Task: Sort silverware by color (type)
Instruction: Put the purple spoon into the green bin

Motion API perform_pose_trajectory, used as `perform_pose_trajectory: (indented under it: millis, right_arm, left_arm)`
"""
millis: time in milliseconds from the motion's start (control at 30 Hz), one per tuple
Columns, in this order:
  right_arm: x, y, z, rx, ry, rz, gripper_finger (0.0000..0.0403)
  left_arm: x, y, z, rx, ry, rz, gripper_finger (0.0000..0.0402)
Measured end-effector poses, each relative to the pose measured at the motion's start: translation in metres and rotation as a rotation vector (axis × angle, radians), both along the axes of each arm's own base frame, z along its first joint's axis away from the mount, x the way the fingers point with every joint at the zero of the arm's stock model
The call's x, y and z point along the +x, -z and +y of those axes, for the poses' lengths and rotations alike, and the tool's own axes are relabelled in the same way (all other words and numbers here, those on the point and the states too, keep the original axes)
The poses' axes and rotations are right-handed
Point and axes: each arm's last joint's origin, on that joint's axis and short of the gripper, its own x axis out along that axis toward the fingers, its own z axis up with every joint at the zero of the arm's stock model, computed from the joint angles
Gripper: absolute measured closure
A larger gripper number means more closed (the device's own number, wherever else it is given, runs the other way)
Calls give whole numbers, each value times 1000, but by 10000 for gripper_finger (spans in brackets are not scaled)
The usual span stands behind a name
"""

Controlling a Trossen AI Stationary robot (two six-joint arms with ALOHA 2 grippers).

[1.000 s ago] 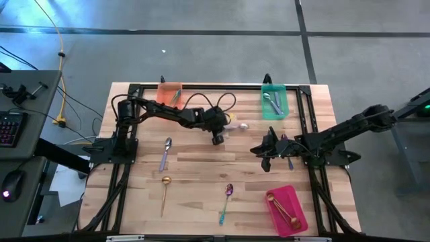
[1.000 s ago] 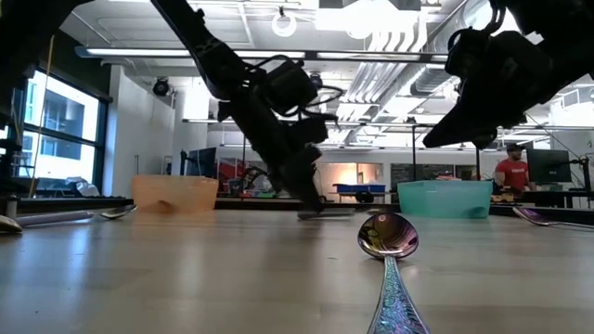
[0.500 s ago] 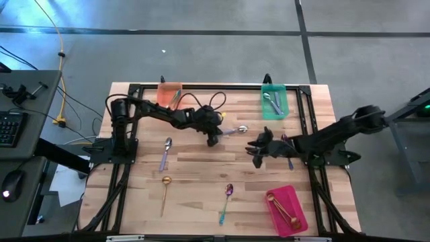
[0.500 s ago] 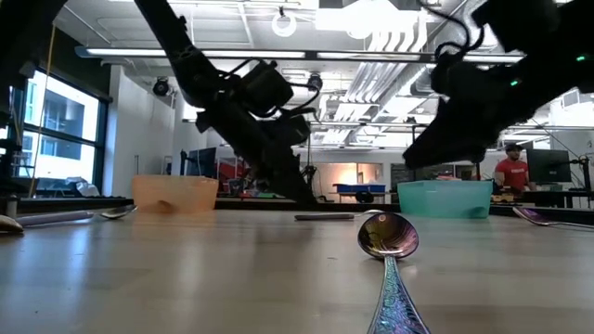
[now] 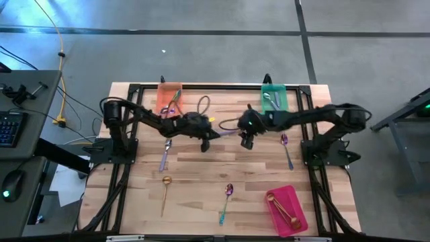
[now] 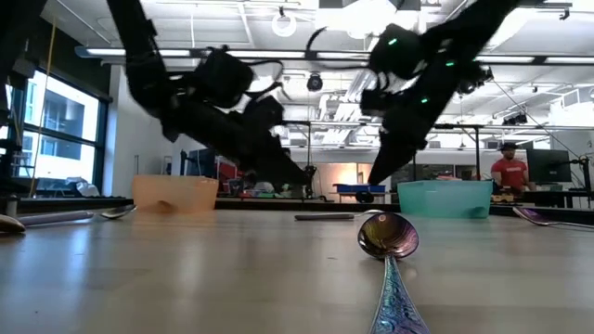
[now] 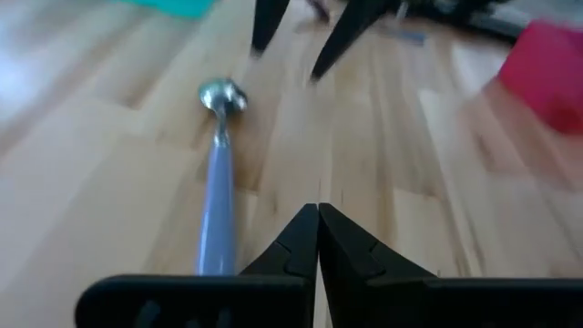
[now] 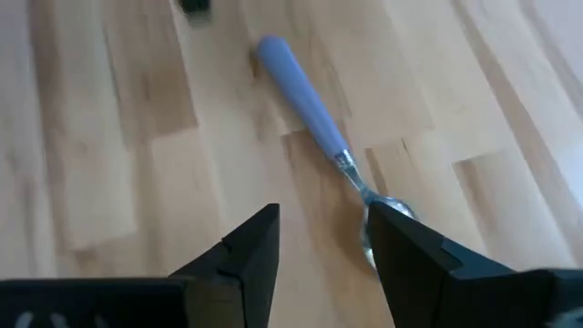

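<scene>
A silver spoon with a lavender handle (image 5: 227, 133) lies flat on the wooden table near its middle. My right gripper (image 8: 323, 239) hangs open above the spoon's bowl end (image 8: 381, 211), and the bowl shows beside one finger. In the high view this gripper (image 5: 246, 140) is at the spoon's right end. My left gripper (image 7: 318, 223) is shut and empty, just off the spoon's handle (image 7: 217, 191), at the spoon's left end (image 5: 205, 143).
Other spoons lie loose: a lavender one (image 5: 165, 153), a gold one (image 5: 164, 190), an iridescent one (image 5: 227, 202) and another (image 5: 287, 149). An orange tray (image 5: 161, 101) and a green tray (image 5: 282, 107) stand at the far edge, a pink tray (image 5: 290, 196) near right.
My right gripper has swung from the table's right side toward the left and the far edge, ending above the lavender spoon's bowl end. My left gripper has lifted a little and turned, staying just beside the spoon.
</scene>
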Motion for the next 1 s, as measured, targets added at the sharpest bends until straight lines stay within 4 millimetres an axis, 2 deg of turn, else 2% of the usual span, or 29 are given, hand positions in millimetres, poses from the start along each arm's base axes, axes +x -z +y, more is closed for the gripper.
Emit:
perform_pose_trajectory:
  millis: [167, 333, 567, 700, 933, 1000]
  right_arm:
    - [27, 3, -21, -15, -116, 128, 250]
    - [49, 18, -37, 31, -189, 259, 250]
    - [61, 39, -51, 110, -165, 403, 255]
    - [60, 42, -53, 137, -147, 436, 288]
    - [58, 42, -51, 254, -130, 416, 386]
    - [56, 38, -49, 296, -115, 410, 394]
  left_arm:
    - [-24, -1, -1, 15, -13, -79, 399]
    - [-41, 2, 0, 13, -31, -76, 399]
    - [-51, 9, -1, 24, -38, -42, 399]
    - [-51, 7, -1, 46, -30, -55, 399]
    - [-49, 1, 4, 95, -35, -126, 399]
    - [-50, 0, 8, 98, -48, -130, 399]
